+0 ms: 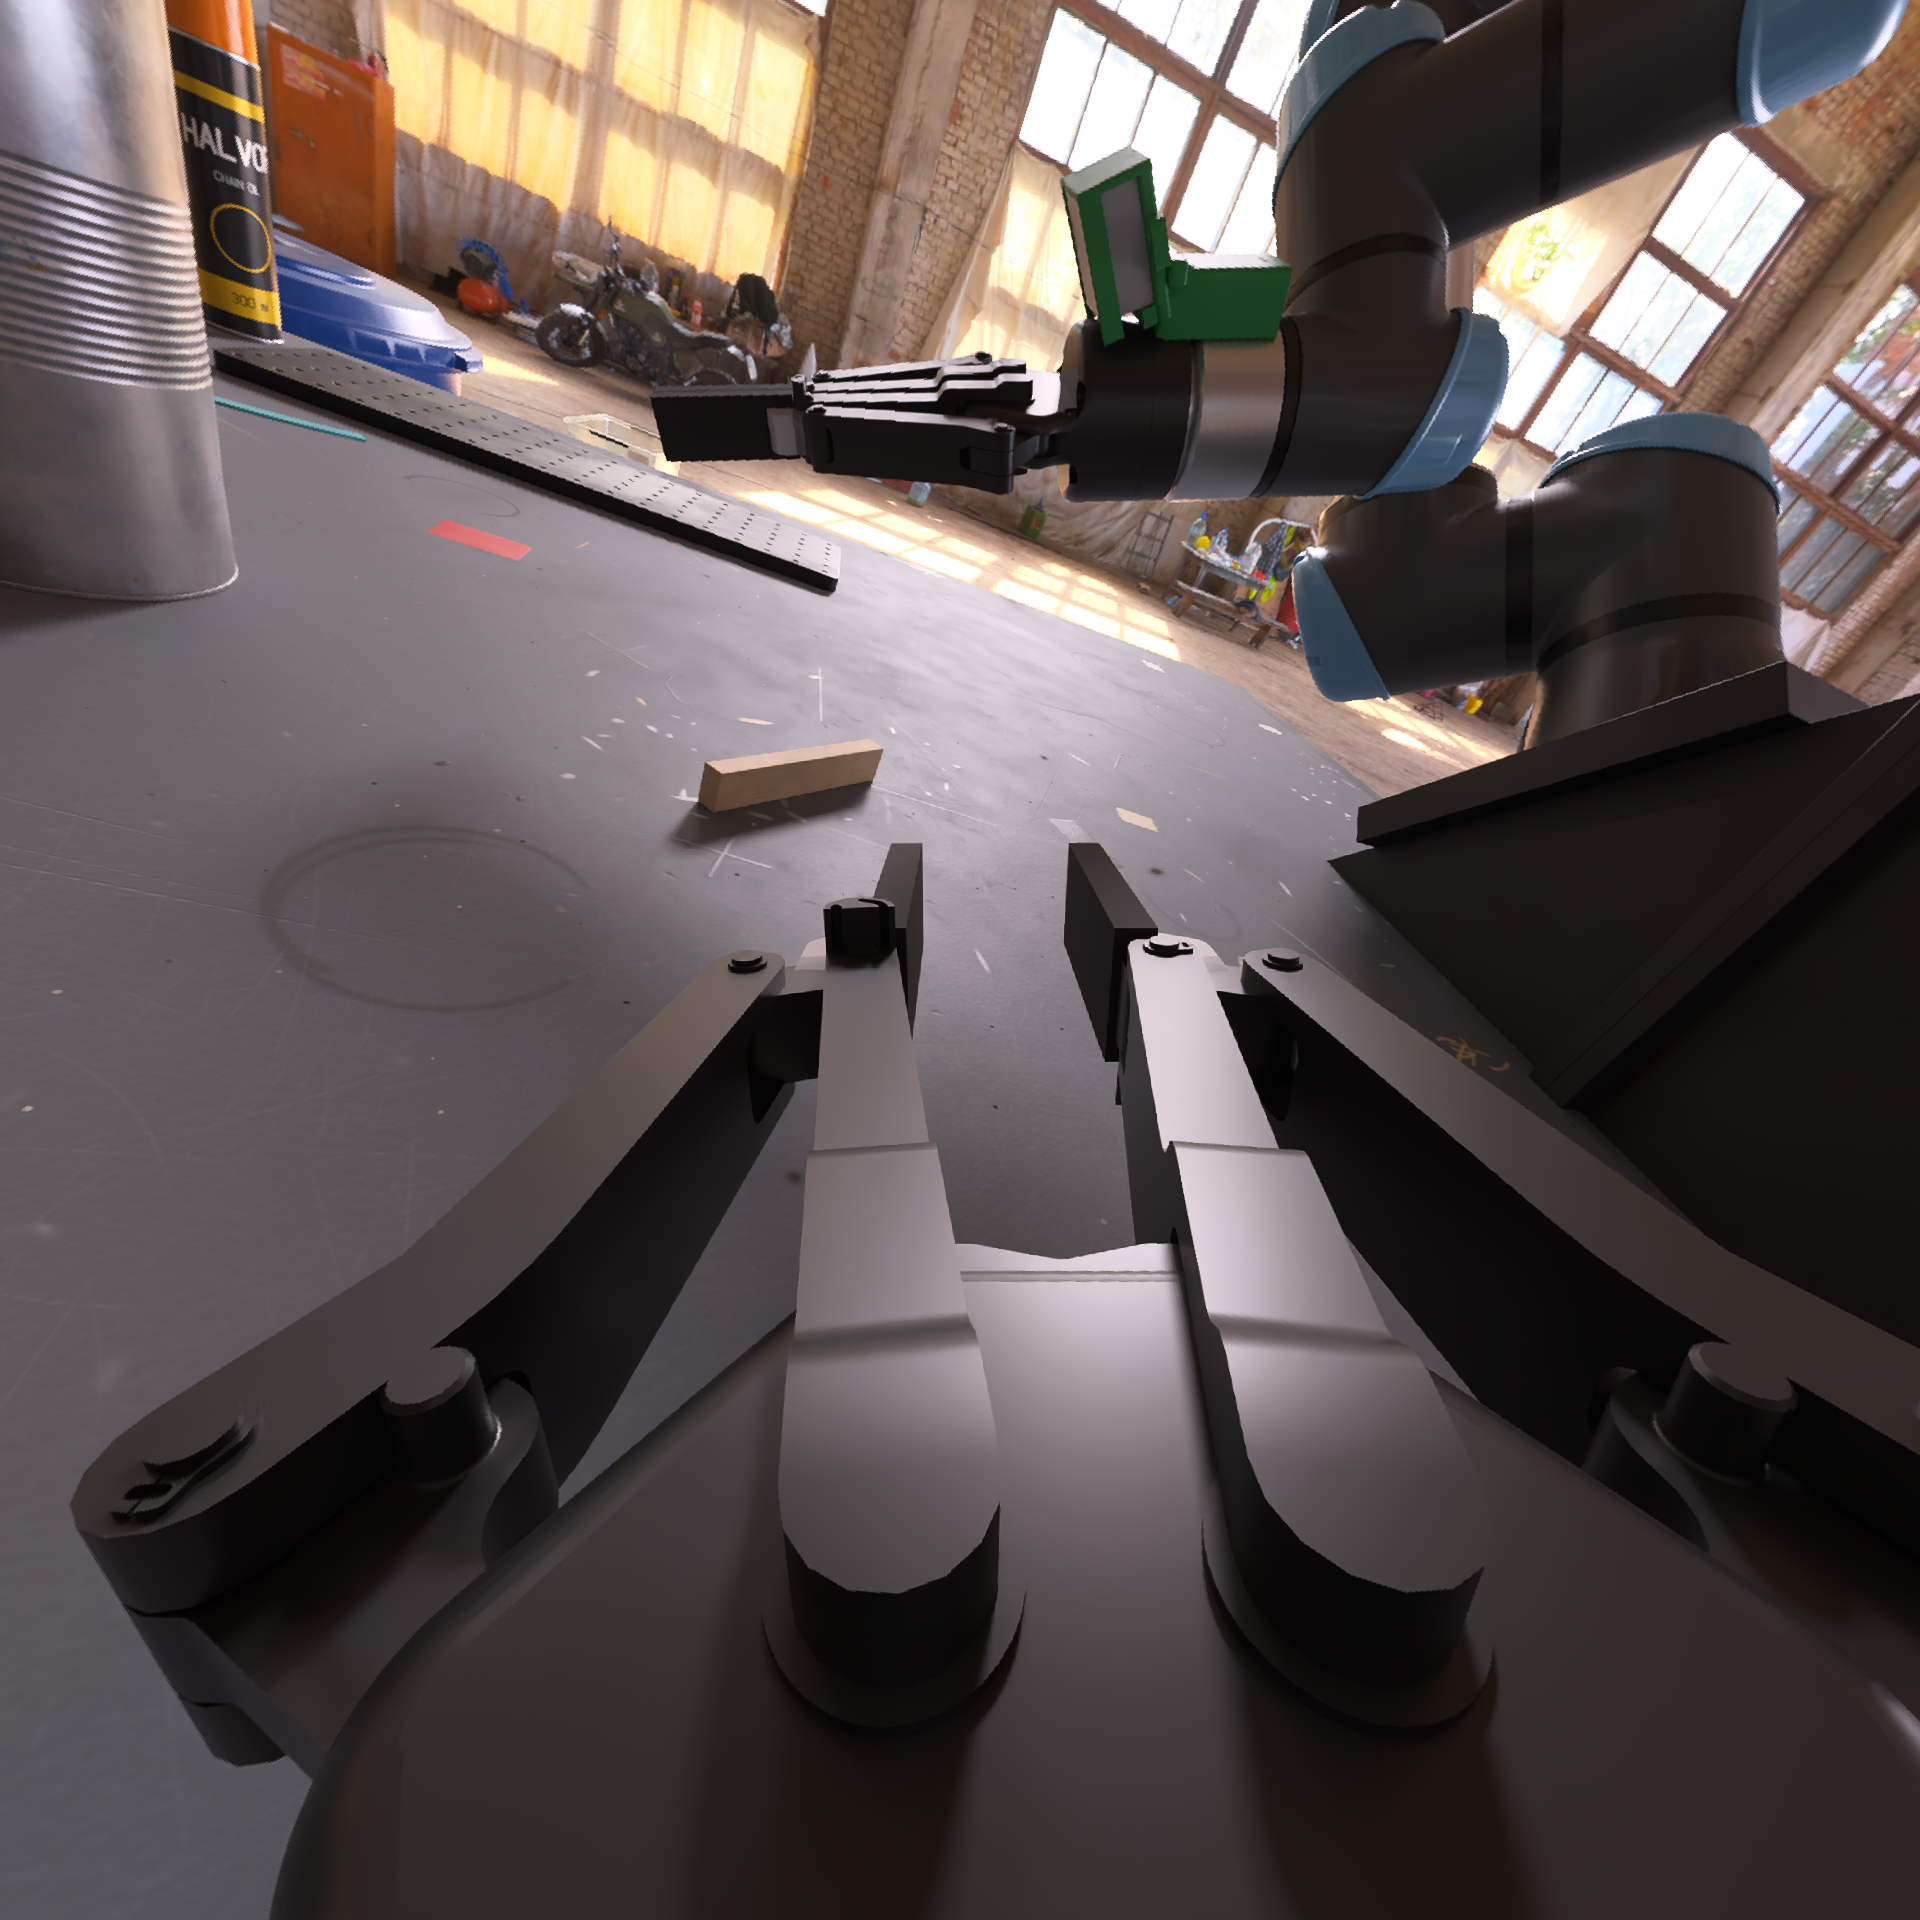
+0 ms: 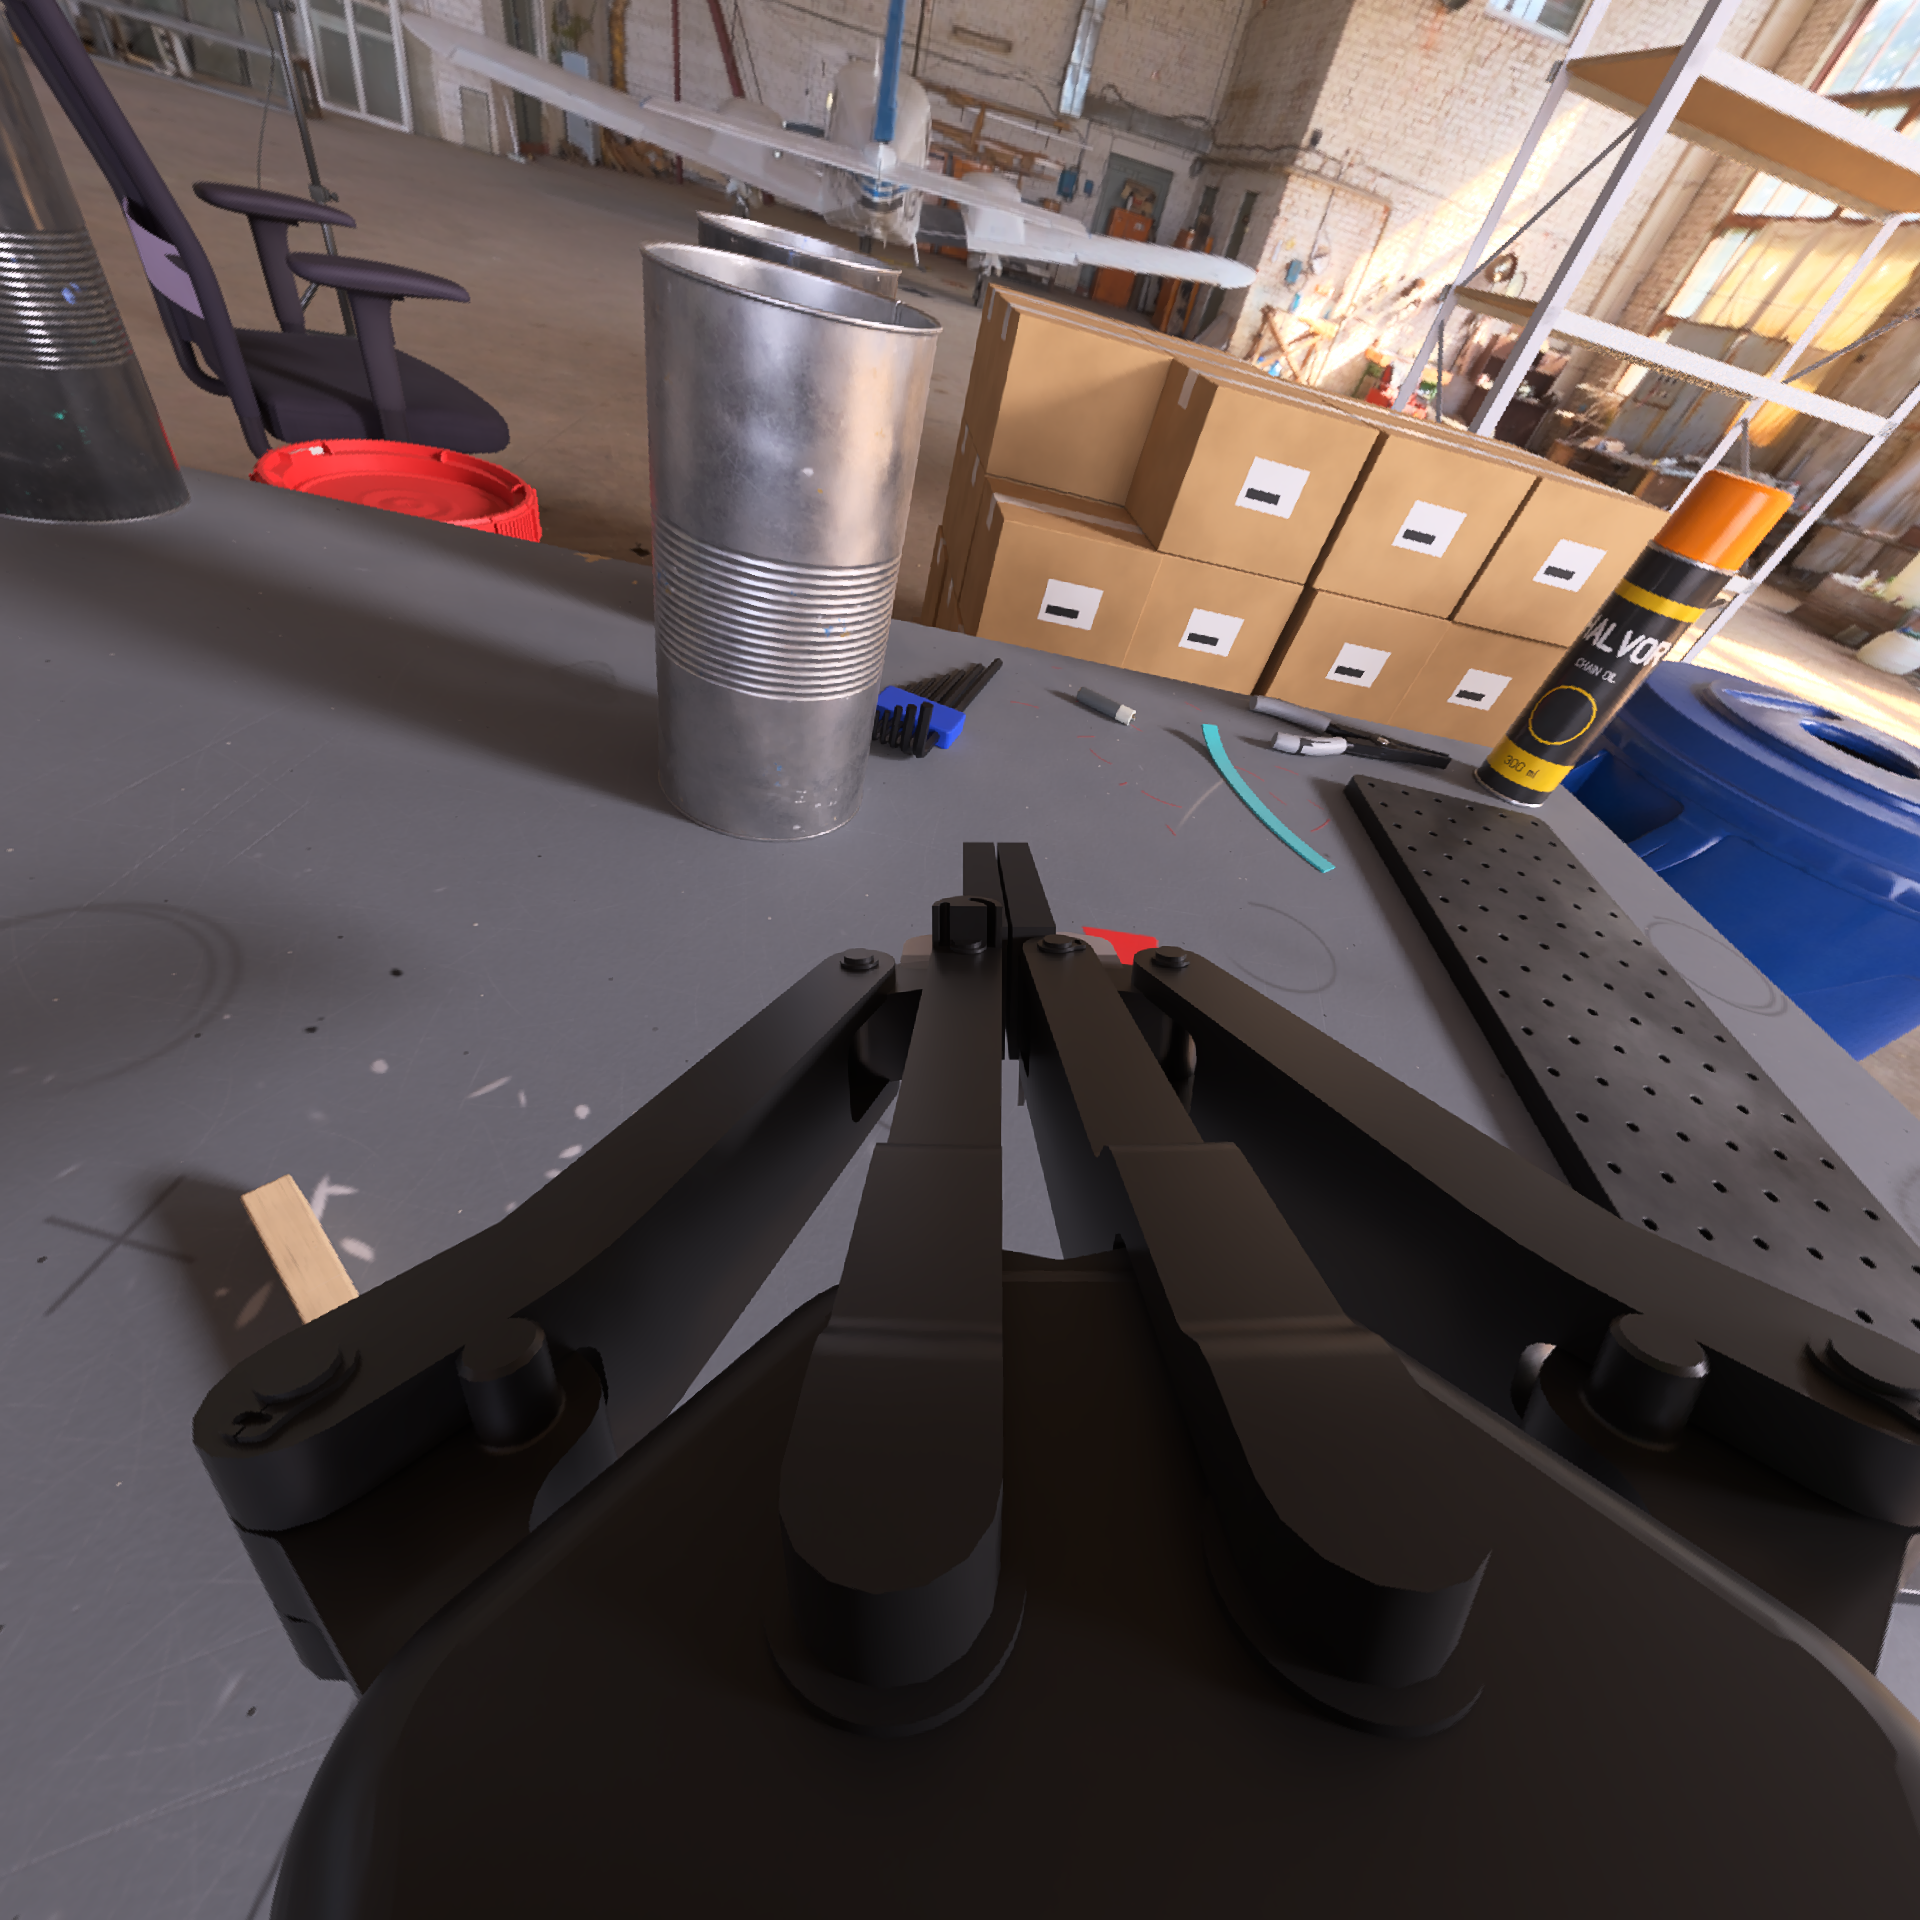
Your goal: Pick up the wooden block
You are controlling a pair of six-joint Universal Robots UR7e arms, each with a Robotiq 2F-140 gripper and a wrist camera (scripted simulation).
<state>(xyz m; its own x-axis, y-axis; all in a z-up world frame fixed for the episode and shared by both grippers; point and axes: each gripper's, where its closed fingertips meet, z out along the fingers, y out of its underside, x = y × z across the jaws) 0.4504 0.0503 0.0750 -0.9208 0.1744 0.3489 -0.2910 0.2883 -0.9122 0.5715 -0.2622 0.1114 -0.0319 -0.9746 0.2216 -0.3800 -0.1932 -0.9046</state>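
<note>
The wooden block (image 1: 790, 773) is a pale, short bar lying flat on the grey table, just ahead and left of my left gripper (image 1: 992, 883). The left gripper is open and empty, low over the table, a short gap from the block. In the right wrist view only one end of the block (image 2: 299, 1247) shows at lower left, partly hidden behind the gripper's linkage. My right gripper (image 2: 1000, 873) is shut and empty, held above the table. It also shows in the left wrist view (image 1: 727, 424), hovering beyond the block.
A metal bucket (image 2: 774, 540) stands ahead of the right gripper; another (image 1: 99, 312) stands left of the left gripper. A black perforated plate (image 2: 1621, 1029), a spray can (image 2: 1621, 644), hex keys (image 2: 925, 707), markers and a teal strip (image 2: 1262, 800) lie beyond. The right arm's base (image 1: 1662, 935) is at right.
</note>
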